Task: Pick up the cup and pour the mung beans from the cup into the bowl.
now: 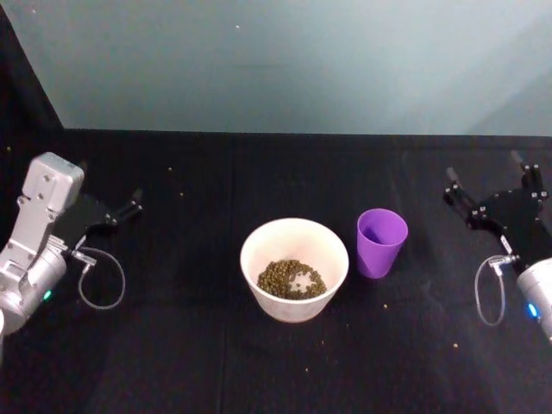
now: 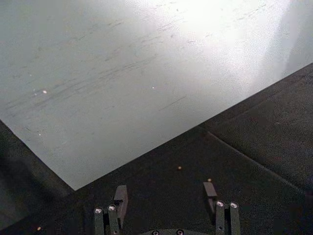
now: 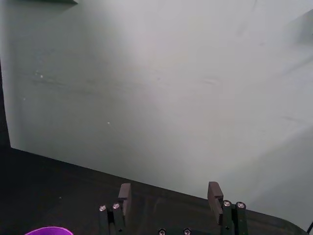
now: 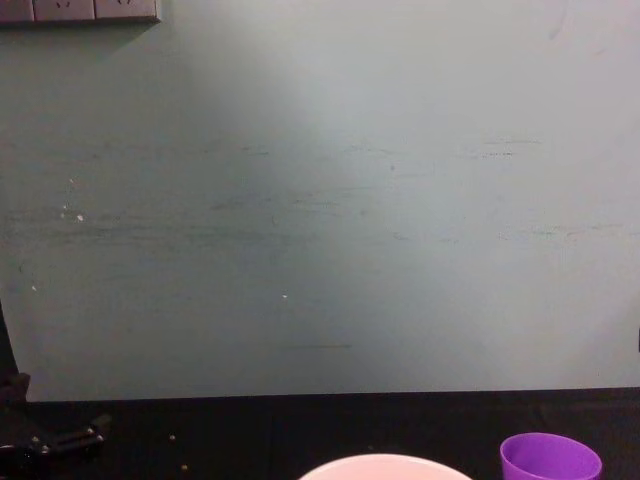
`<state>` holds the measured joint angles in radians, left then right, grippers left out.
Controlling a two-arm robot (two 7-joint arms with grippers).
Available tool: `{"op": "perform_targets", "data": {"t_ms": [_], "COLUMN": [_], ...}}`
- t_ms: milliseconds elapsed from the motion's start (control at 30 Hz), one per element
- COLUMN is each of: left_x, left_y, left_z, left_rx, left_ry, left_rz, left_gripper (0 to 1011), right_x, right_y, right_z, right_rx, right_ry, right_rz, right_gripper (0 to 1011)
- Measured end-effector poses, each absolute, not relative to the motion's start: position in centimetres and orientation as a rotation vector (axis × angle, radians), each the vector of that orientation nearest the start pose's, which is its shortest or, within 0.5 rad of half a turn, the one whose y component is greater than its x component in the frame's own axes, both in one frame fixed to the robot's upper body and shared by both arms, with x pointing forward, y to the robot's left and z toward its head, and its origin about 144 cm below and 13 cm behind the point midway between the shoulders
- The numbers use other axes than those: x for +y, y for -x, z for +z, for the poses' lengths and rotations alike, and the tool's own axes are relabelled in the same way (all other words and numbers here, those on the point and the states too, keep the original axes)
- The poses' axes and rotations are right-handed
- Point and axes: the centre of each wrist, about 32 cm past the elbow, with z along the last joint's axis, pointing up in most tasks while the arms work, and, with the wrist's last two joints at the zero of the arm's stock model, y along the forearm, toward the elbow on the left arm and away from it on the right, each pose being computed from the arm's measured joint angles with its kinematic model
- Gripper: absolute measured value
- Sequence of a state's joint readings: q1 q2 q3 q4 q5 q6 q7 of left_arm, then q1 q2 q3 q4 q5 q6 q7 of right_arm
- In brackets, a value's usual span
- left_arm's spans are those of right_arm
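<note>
Black tabletop [image 1: 172, 345], grey-green wall [image 4: 320, 200], stray beans [image 1: 453, 346], both tools [image 1: 493, 191] spread wide, empty

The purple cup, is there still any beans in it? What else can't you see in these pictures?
- Inside the cup: head view shows only a dark shadow, too small to tell whether beans remain.
- The bowl in chest view: cut off by the bottom edge, so its mung beans are hidden there.
- The cup in right wrist view: only a rim sliver at the edge.
- Left tool and right tool: both open, holding nothing.
</note>
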<state>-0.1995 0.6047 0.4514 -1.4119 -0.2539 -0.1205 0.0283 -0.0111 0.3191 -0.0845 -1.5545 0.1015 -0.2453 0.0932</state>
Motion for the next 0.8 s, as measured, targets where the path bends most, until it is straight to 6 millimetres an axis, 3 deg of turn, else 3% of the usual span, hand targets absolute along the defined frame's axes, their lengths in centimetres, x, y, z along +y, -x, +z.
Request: {"op": "perform_targets", "data": {"t_ms": [800], "left_x": [30.97], "left_y": [-48.86], "left_z": [113.98], "left_rx": [-0.285], "left_ry": [-0.304], "left_rz": [1.248], "left_gripper": [1011], "right_x": [-29.52], "right_y": [-45.42], "right_z": [114.29], "right_rx": [-0.312], "right_ry": [0.022], "right_rz": [-1.359], "right_gripper": [1003]}}
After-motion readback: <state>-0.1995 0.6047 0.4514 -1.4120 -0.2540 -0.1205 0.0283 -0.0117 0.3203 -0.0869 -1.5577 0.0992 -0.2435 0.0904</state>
